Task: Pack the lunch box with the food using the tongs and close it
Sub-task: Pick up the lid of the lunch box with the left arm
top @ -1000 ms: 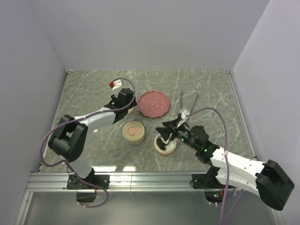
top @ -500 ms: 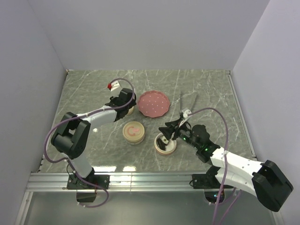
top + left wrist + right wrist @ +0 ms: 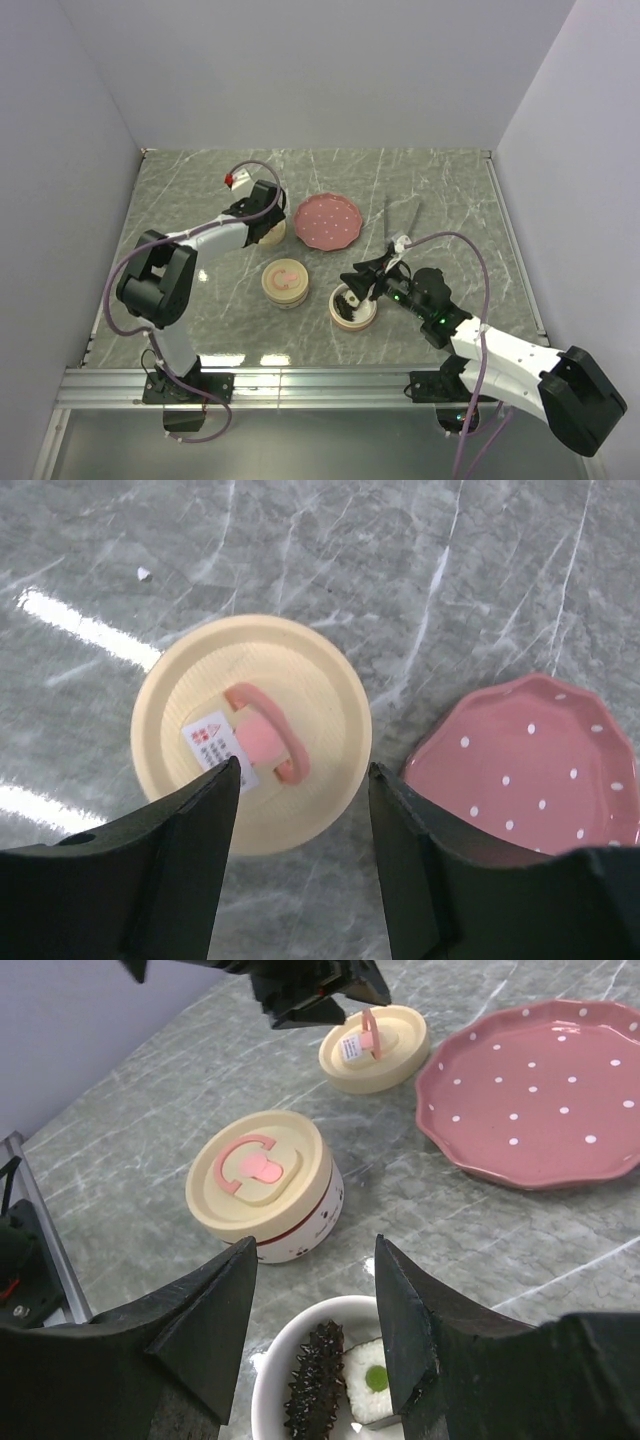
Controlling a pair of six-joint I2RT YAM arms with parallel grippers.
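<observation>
The lunch box's open white bowl (image 3: 353,308) (image 3: 272,1360) holds food: a dark spiky piece (image 3: 315,1380) and a white cube with a green top (image 3: 372,1385). My right gripper (image 3: 362,282) (image 3: 315,1245) hovers open just above the bowl's far rim, holding nothing. A loose cream lid with a pink handle (image 3: 270,232) (image 3: 250,735) lies flat on the table. My left gripper (image 3: 262,208) (image 3: 303,763) hangs open over it, its fingers either side of the lid's near edge. The tongs (image 3: 387,215) lie on the table right of the pink plate, close to my right gripper's wrist.
A pink dotted plate (image 3: 327,222) (image 3: 530,760) (image 3: 540,1095) sits empty beside the loose lid. A closed cream container with a pink-marked lid (image 3: 285,282) (image 3: 262,1182) stands left of the bowl. White walls enclose the marble table.
The left gripper has shifted slightly toward the far side over the loose lid, and its arm has swung. The right gripper has barely moved.
</observation>
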